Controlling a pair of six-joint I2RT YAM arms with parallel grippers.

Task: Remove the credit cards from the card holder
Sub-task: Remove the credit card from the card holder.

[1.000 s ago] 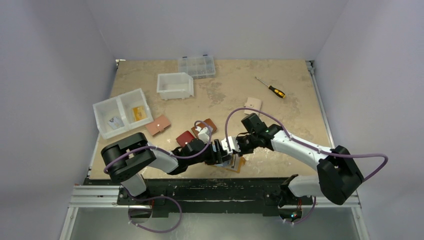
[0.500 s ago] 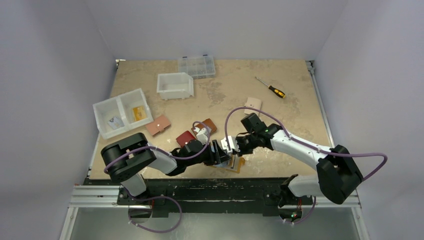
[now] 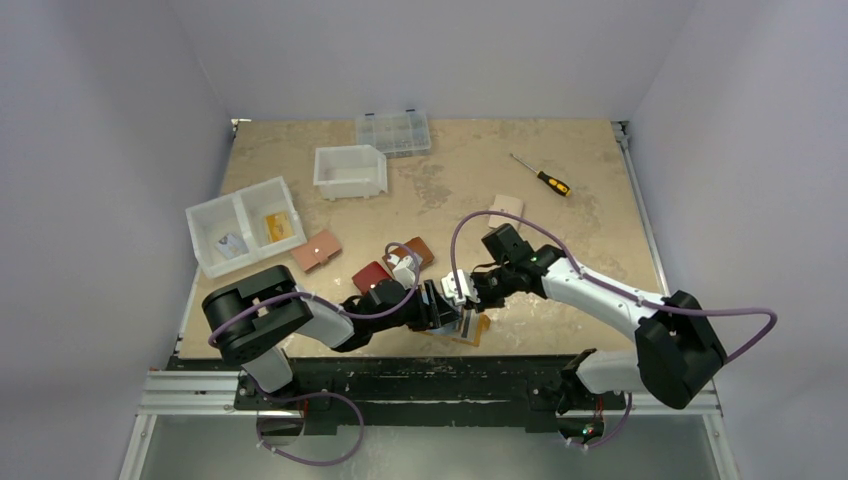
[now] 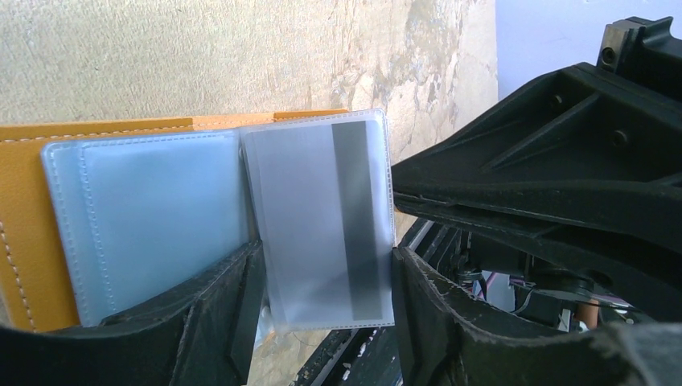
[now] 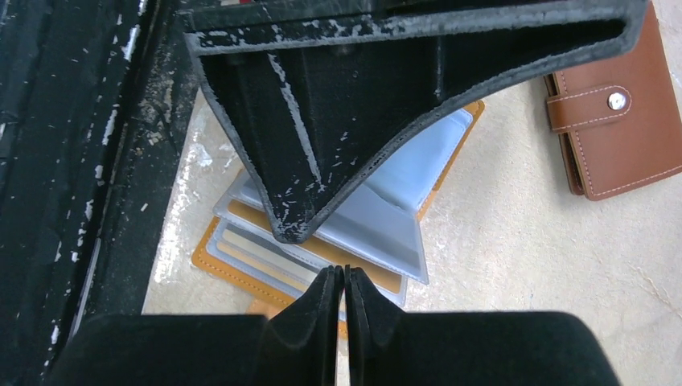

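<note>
1. top external: left gripper (image 3: 443, 306) and right gripper (image 3: 463, 291) meet over the open card holder (image 3: 474, 328)
2. left wrist: jaws mid-wide astride the holder's clear sleeve (image 4: 269, 209); striped credit card (image 4: 358, 225) inside; grip unclear
3. right wrist: jaws nearly closed, empty, just above the holder; step: reaching for a card; next: pinch its edge, slide it out

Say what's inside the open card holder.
Clear sleeves: one holds a dark-striped whitish card, another a light blue card. The left tool covers the blue one's lower edge.
</note>
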